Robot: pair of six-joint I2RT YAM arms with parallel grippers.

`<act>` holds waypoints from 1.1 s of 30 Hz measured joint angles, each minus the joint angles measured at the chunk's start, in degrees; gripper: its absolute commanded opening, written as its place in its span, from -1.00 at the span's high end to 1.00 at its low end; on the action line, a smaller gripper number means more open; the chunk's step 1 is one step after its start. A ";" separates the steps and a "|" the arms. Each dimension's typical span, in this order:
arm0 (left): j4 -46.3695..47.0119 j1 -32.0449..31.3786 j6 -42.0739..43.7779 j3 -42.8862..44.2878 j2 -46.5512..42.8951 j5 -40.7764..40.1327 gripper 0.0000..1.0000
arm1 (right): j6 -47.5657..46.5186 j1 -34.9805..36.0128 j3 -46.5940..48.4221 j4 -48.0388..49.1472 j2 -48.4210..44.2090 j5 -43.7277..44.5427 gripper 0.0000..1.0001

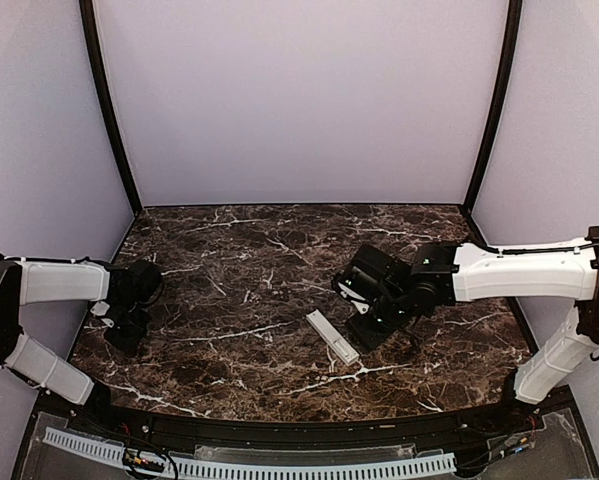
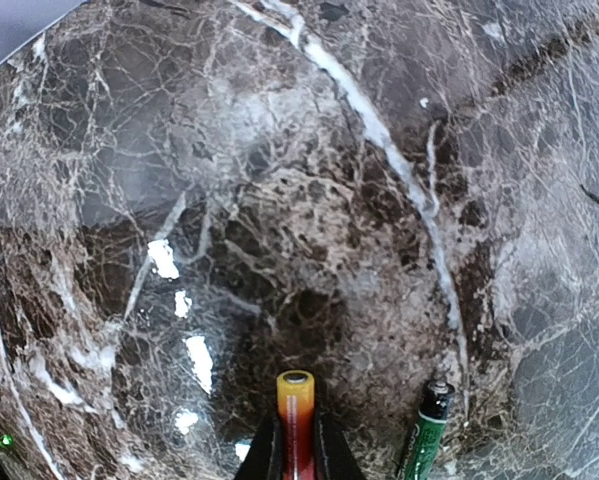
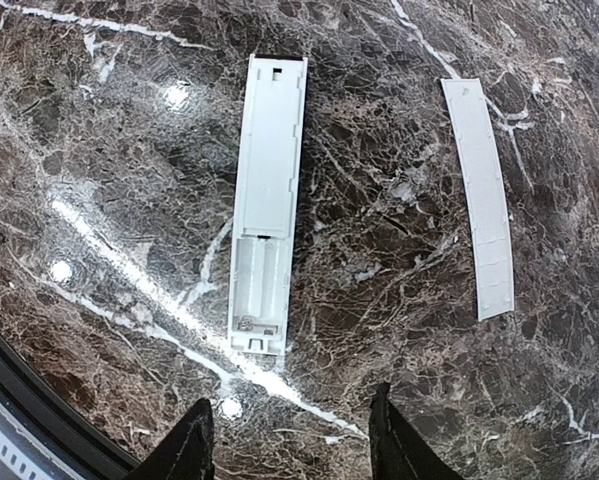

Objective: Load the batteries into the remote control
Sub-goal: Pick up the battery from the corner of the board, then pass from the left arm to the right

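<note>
A red battery (image 2: 296, 395) with an orange tip points away from the camera, and my left gripper (image 2: 297, 428) is shut on it just above the marble at the table's left side (image 1: 127, 328). Right of it lies a green-and-black battery (image 2: 425, 438), apart from the fingers. The white remote control (image 3: 267, 190) lies back up with its empty battery compartment (image 3: 257, 285) uncovered at the near end; it also shows mid-table (image 1: 332, 336). My right gripper (image 3: 290, 400) hovers open just short of that end, with nothing between its fingers.
A thin, flat white cover strip (image 3: 479, 195) lies to the right of the remote, roughly parallel to it. The dark marble table (image 1: 239, 260) has a black front rim (image 3: 19, 400) on the near side of the right gripper. Grey walls enclose the back and sides.
</note>
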 measured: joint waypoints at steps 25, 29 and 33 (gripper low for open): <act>5.09 -0.50 13.73 -0.35 -39.21 -0.85 1.00 | -3.58 0.00 3.39 5.97 -5.66 -4.70 -0.04; 11.39 -4.52 21.57 3.21 -42.58 -0.55 1.00 | -6.23 0.02 6.25 12.61 -7.63 -9.31 -0.04; 20.90 -10.27 30.32 6.93 -41.46 1.09 1.00 | -8.41 0.04 9.70 20.74 -7.19 -13.92 -0.05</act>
